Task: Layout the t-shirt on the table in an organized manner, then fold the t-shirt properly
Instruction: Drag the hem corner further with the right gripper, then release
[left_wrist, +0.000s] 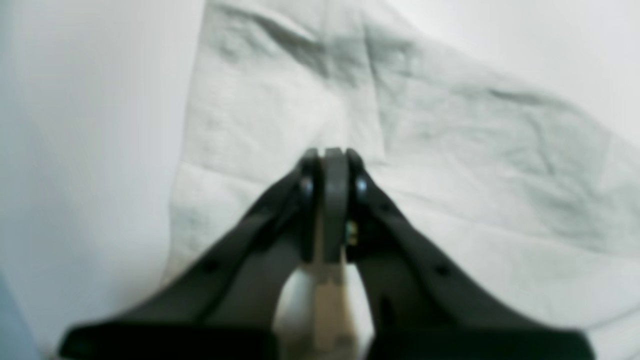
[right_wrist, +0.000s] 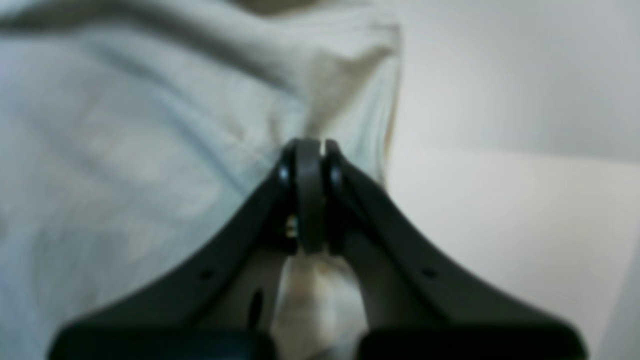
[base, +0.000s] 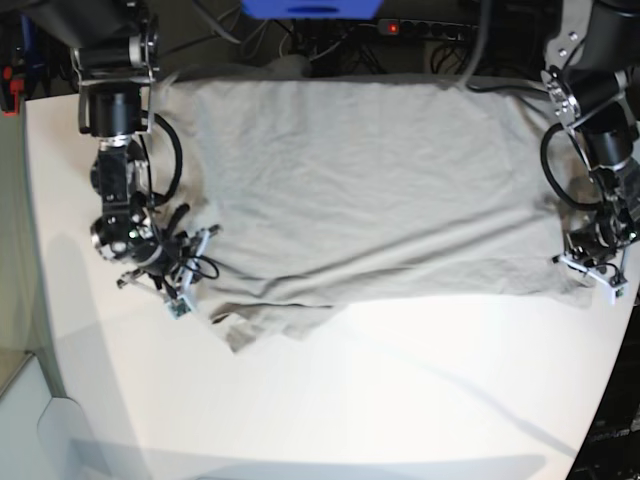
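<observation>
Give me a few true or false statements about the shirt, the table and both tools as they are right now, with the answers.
1. The t-shirt lies spread across the table. True.
2. The left tool stands wide open above bare table. False: it is shut, pinching shirt fabric.
3. The right tool is shut on the shirt. True.
4. The two tools grip the shirt at opposite side edges. True.
5. The shirt is folded into a neat small square. False: it is laid out wide and wrinkled.
</observation>
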